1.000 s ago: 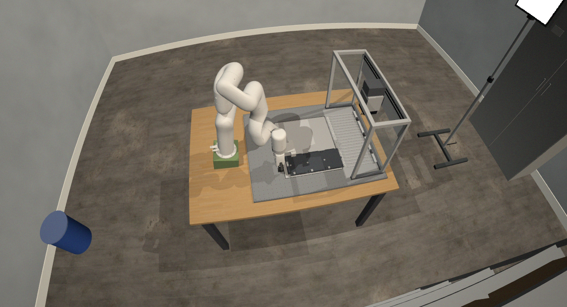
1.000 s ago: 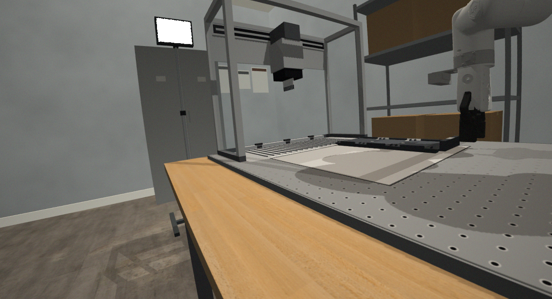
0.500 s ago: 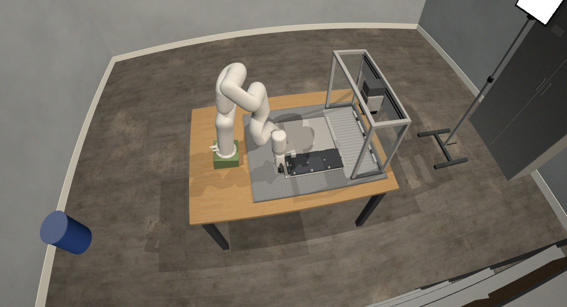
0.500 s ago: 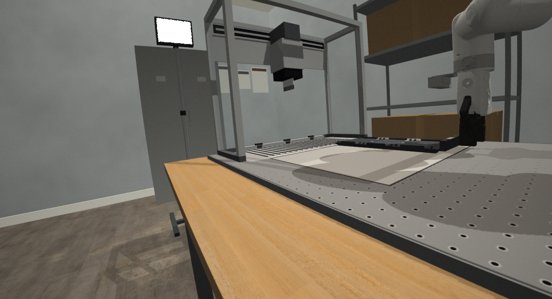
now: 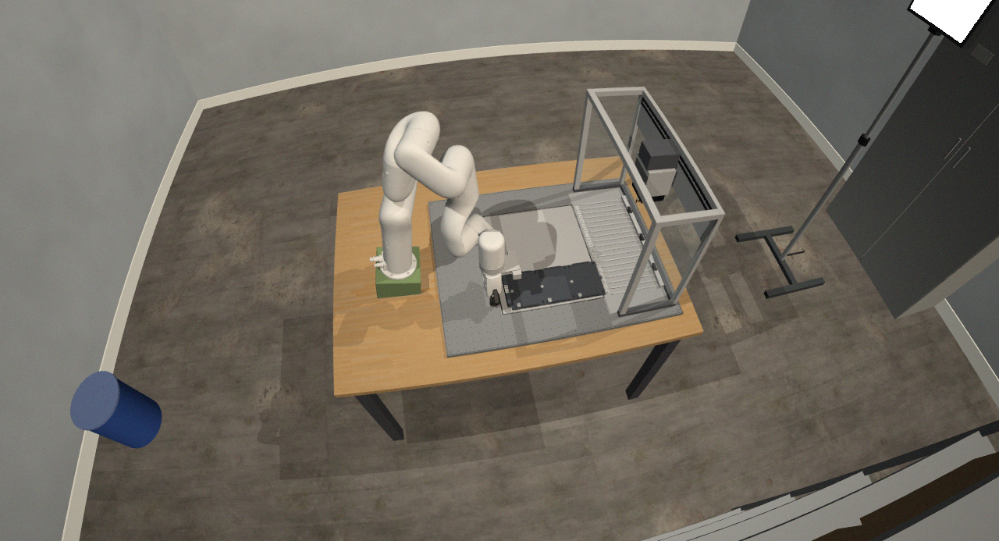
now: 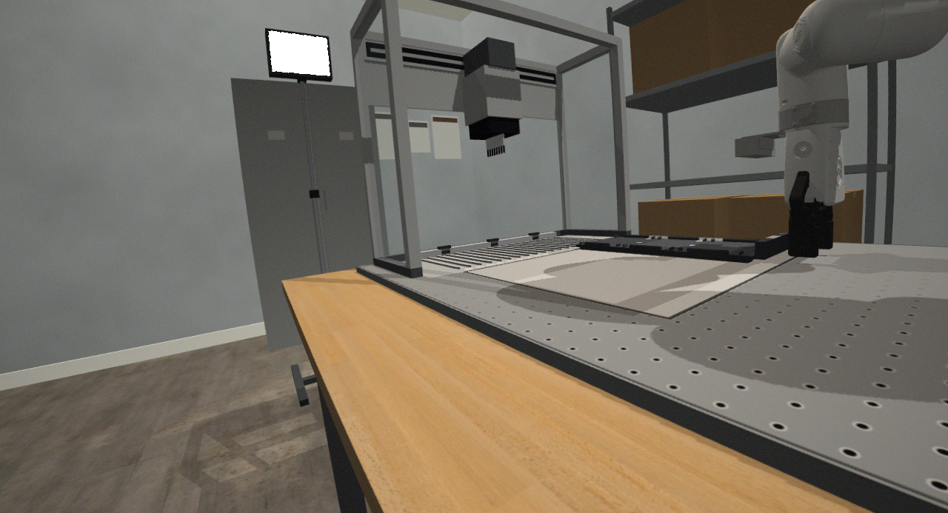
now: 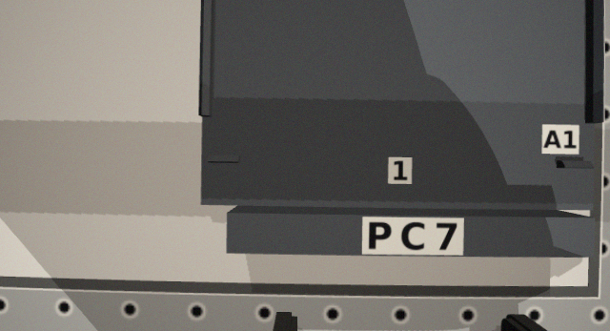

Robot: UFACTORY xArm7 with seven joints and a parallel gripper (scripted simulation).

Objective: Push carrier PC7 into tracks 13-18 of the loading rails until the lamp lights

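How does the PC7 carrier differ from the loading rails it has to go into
The carrier is a dark, near-black flat tray; the loading rails are pale grey ribbed tracks. The carrier lies loose on the light mat in front of the frame; the rails sit under the frame, beneath the gantry head. Both lie flat on the perforated grey plate.

White xArm 7 (image 5: pixel 446 188) is mounted upright at its base, upper links folded into a high elbow, then bent forward and down. Wrist (image 6: pixel 812 106) is held vertical, pointed straight down. Gripper (image 6: pixel 809 248) is lowered close to the surface, black fingers (image 6: pixel 802 215) hung vertically. In the wrist view only the two fingertips are seen at the bottom edge, spread well apart. Jaws are kept wide, nothing gripped between them.
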